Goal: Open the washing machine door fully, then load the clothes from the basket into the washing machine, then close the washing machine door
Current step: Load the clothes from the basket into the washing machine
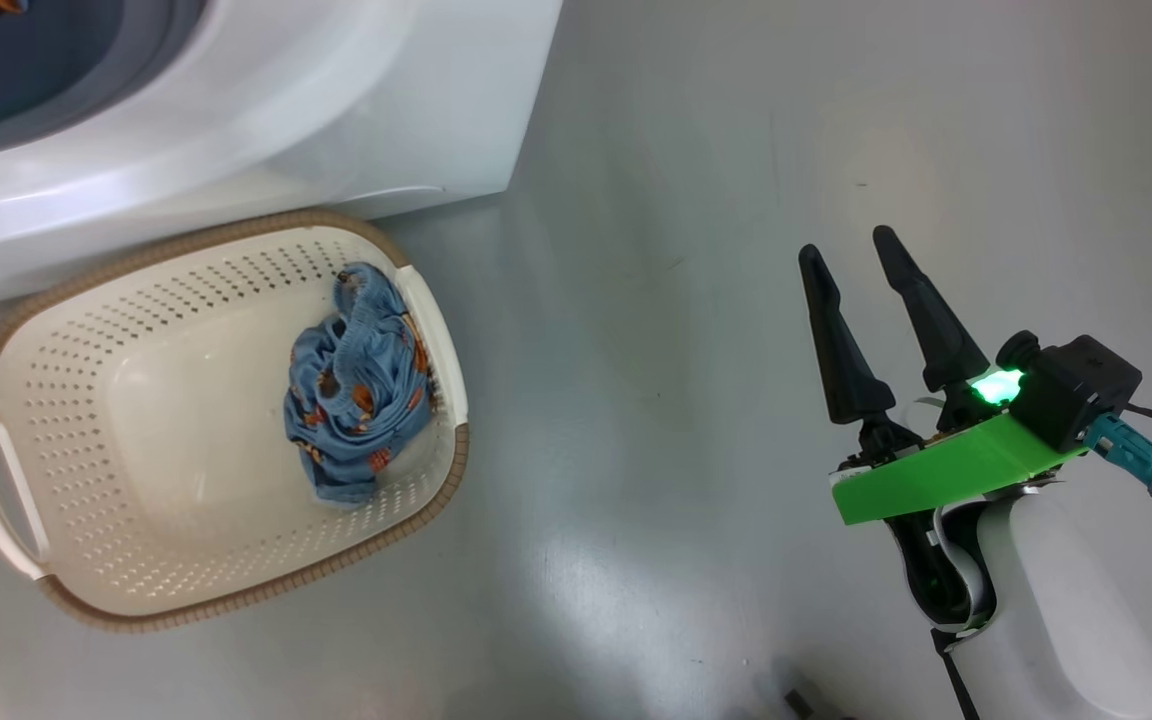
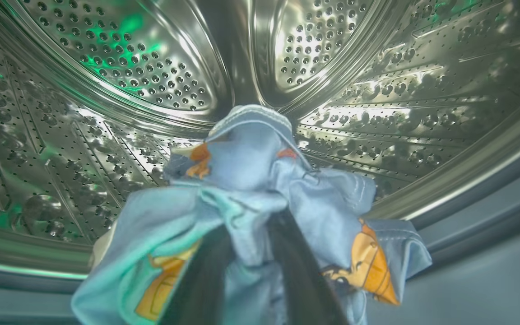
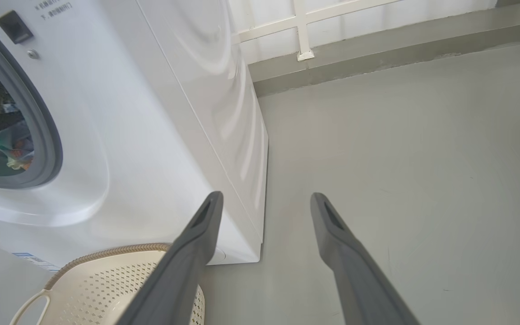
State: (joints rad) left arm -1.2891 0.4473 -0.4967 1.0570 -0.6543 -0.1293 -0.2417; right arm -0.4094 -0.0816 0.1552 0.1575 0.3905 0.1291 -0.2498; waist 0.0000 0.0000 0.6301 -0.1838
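A: While the left gripper (image 2: 251,223) sits inside the steel drum (image 2: 129,63), a light blue garment (image 2: 246,153) with orange prints hangs bunched over its two fingers. Pinched or loose?

B: Can't tell. The cloth wraps the fingertips, so it may be clamped or merely draped. The right gripper (image 1: 846,242) is spread wide and empty above the floor (image 1: 686,150), well apart from the basket (image 1: 166,250).

A: Left to load?

B: A second printed garment (image 1: 356,400), crumpled against the basket's right wall. The basket stands on the floor close by the washing machine (image 1: 336,100) front.

A: Handling?

B: Judging by the folds it is light and limp, with no stiffness, and not fragile. It will likely sag and trail, and may drag on the grey door ring (image 3: 50,131). Best hold is the highest bunched ridge, where layers stack. A single hem could slip from long smooth fingers.
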